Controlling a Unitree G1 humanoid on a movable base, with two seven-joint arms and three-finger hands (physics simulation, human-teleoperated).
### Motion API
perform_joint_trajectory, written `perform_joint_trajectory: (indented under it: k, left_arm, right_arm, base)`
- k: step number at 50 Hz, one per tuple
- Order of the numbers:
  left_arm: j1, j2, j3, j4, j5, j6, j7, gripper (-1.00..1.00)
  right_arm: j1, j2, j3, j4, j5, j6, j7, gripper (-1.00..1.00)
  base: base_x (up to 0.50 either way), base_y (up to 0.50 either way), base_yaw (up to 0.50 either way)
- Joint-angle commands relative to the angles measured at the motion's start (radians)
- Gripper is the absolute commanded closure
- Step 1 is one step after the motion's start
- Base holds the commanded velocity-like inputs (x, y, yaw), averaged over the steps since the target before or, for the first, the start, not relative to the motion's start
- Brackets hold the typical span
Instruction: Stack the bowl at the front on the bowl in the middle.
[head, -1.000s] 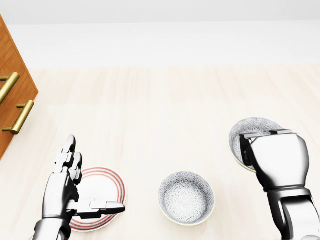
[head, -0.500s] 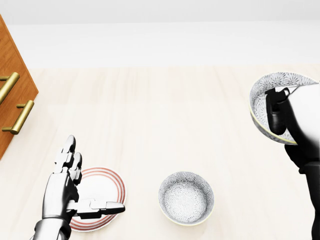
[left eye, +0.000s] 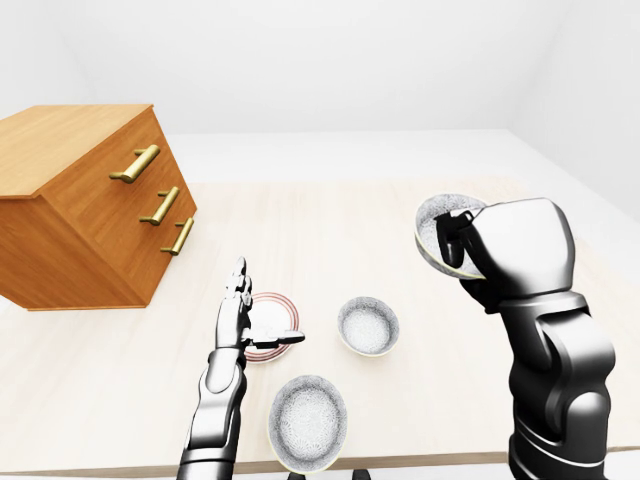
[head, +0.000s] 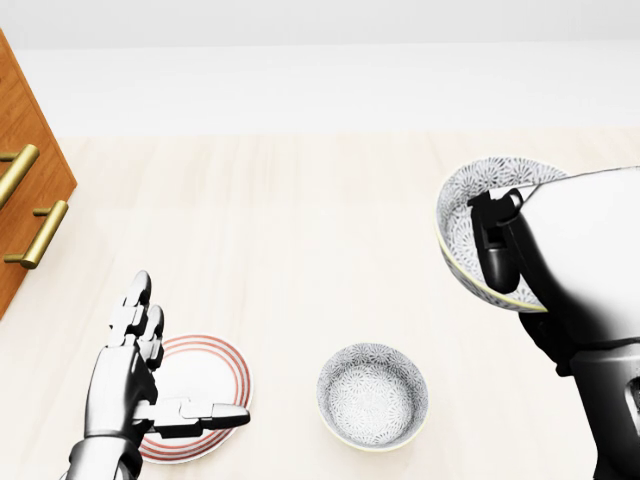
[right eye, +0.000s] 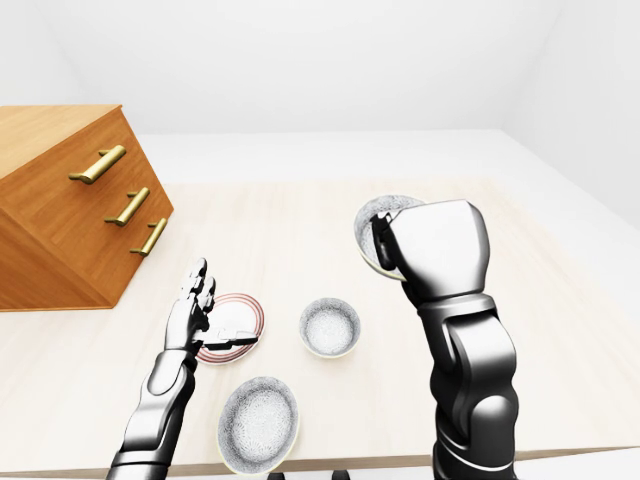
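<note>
My right hand is shut on a grey patterned bowl and holds it tilted in the air, its thumb inside the rim, at the right of the head view. Below and left of it, a matching bowl stands upright on the table. A third patterned bowl sits near the table's bottom edge in the left-eye view. My left hand is open, fingers spread, over a red-ringed plate.
A wooden dresser with brass handles stands on the light wooden table at the left. The table's near edge runs along the bottom of the eye views.
My right hand has lifted the patterned bowl off the table at the right and carried it up, then leftward. The left hand and the other bowls have not moved.
</note>
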Motion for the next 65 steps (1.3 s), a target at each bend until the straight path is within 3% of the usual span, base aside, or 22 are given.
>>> perform_joint_trajectory:
  k: [1, 8, 10, 12, 30, 33, 36, 41, 48, 53, 65]
  left_arm:
    - [-0.004, 0.001, 0.001, 0.008, -0.001, -0.004, 0.000, -1.00]
    - [-0.002, 0.000, 0.000, -0.002, 0.000, 0.004, 0.001, -1.00]
    - [-0.006, 0.001, 0.002, 0.017, -0.001, -0.012, 0.000, -1.00]
    - [-0.001, 0.001, 0.000, 0.000, -0.001, 0.001, 0.000, -1.00]
    - [0.005, -0.001, -0.002, -0.014, 0.001, 0.009, 0.000, -1.00]
    - [0.004, 0.000, 0.000, -0.005, 0.001, 0.001, -0.001, -1.00]
    - [0.004, 0.000, -0.001, -0.013, 0.001, 0.008, 0.000, -1.00]
    - [0.001, 0.000, 0.000, -0.001, 0.001, -0.001, -0.001, -1.00]
    - [0.003, 0.000, -0.001, -0.016, 0.001, 0.013, 0.001, -1.00]
    - [0.001, 0.000, 0.000, -0.003, 0.002, 0.002, 0.000, -1.00]
    - [-0.002, 0.000, 0.000, 0.001, 0.000, 0.003, 0.000, -1.00]
  right_arm:
    - [0.028, 0.064, 0.064, -0.041, -0.038, 0.000, 0.019, 1.00]
    - [0.077, 0.109, 0.122, -0.038, -0.080, 0.000, -0.013, 1.00]
    - [0.098, 0.125, 0.149, -0.027, -0.101, 0.000, -0.036, 1.00]
    - [0.116, 0.135, 0.173, -0.016, -0.120, 0.000, -0.056, 1.00]
    - [0.182, 0.179, 0.278, 0.055, -0.179, 0.000, -0.163, 1.00]
    - [0.213, 0.183, 0.312, 0.086, -0.206, 0.000, -0.214, 1.00]
    - [0.228, 0.180, 0.331, 0.110, -0.220, 0.000, -0.246, 1.00]
    - [0.228, 0.178, 0.336, 0.119, -0.220, 0.000, -0.254, 1.00]
    - [0.248, 0.169, 0.350, 0.138, -0.231, 0.000, -0.281, 1.00]
    - [0.287, 0.149, 0.351, 0.161, -0.245, 0.000, -0.320, 1.00]
    - [0.310, 0.139, 0.348, 0.184, -0.254, 0.000, -0.347, 1.00]
  base:
    - [0.00, 0.00, 0.00]
    - [0.00, 0.00, 0.00]
    - [0.00, 0.00, 0.00]
    - [0.00, 0.00, 0.00]
    - [0.00, 0.00, 0.00]
    - [0.00, 0.00, 0.00]
    - [0.00, 0.00, 0.00]
    - [0.00, 0.00, 0.00]
    - [0.00, 0.00, 0.00]
    - [0.00, 0.00, 0.00]
    - [0.00, 0.00, 0.00]
